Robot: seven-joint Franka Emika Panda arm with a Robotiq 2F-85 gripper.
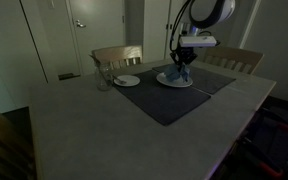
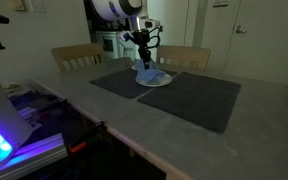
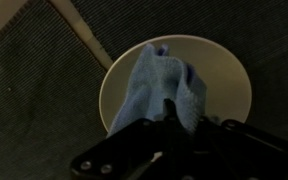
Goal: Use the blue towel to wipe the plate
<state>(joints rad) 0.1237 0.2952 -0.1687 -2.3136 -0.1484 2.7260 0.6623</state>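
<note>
A blue towel (image 3: 159,88) lies bunched on a white plate (image 3: 224,75) that sits on a dark placemat (image 3: 44,90). In the wrist view my gripper (image 3: 169,110) is shut on the towel's near edge, with the cloth hanging from the fingers onto the plate. In both exterior views the gripper (image 1: 183,62) (image 2: 144,58) points straight down over the plate (image 1: 175,80) (image 2: 156,81), with the towel (image 1: 179,73) (image 2: 150,74) under it.
A second small plate (image 1: 127,80) and a clear glass (image 1: 103,78) stand on the grey table (image 1: 84,130). A second dark placemat (image 2: 199,95) lies beside the first. Wooden chairs (image 1: 117,55) (image 2: 76,55) stand at the table's far side.
</note>
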